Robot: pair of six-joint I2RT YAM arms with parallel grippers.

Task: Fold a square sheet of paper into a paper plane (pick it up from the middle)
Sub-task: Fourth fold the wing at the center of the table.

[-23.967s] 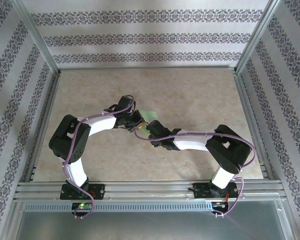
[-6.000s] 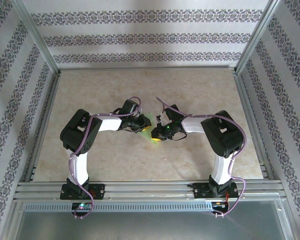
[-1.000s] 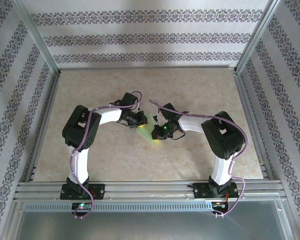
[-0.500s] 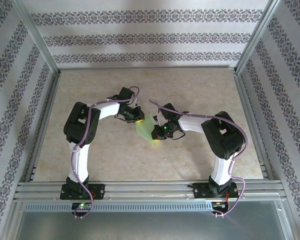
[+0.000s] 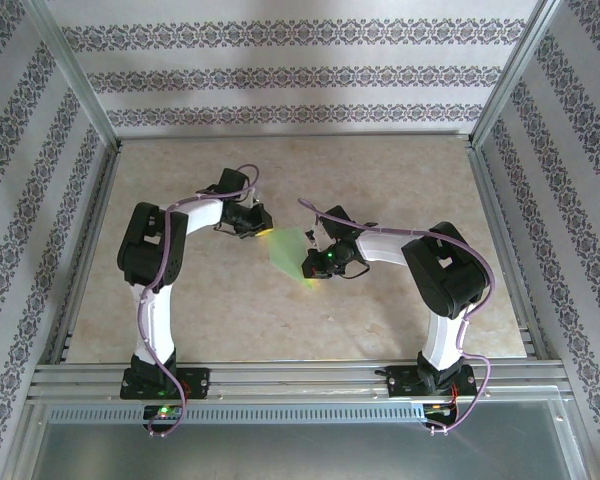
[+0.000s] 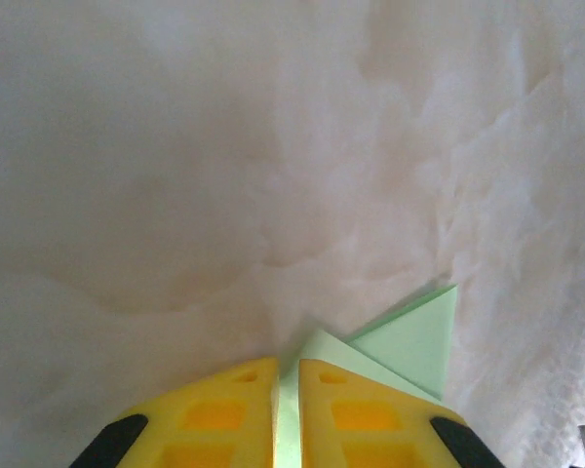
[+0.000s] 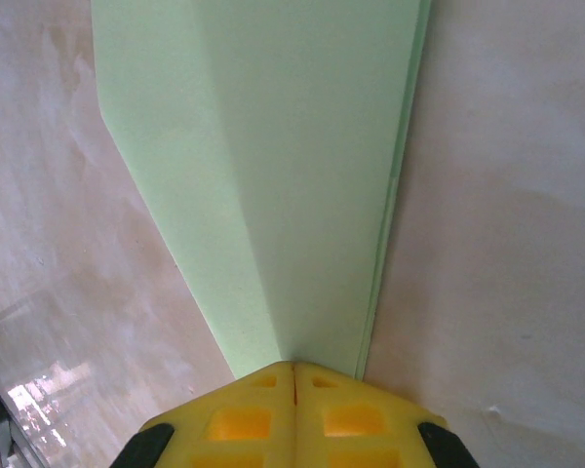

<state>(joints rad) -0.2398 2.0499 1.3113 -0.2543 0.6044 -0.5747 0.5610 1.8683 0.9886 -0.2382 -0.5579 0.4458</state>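
Left hand (image 6: 288,366) moves, slightly open, at the far end while right hand (image 7: 294,366) clamps the paper plane (image 5: 286,250) over a marbled beige table (image 5: 380,180), floral-striped walls (image 5: 300,75) around.

Lab test cell, aluminium frame (image 5: 70,70), wallpapered panels (image 5: 300,75), marbled tabletop (image 5: 380,170)

Paper plane (image 5: 288,256): light green, unmarked, partly folded
Shape: long tapering panel, centre crease, layered edge
Pose: long axis from 11 to 5 o'clock
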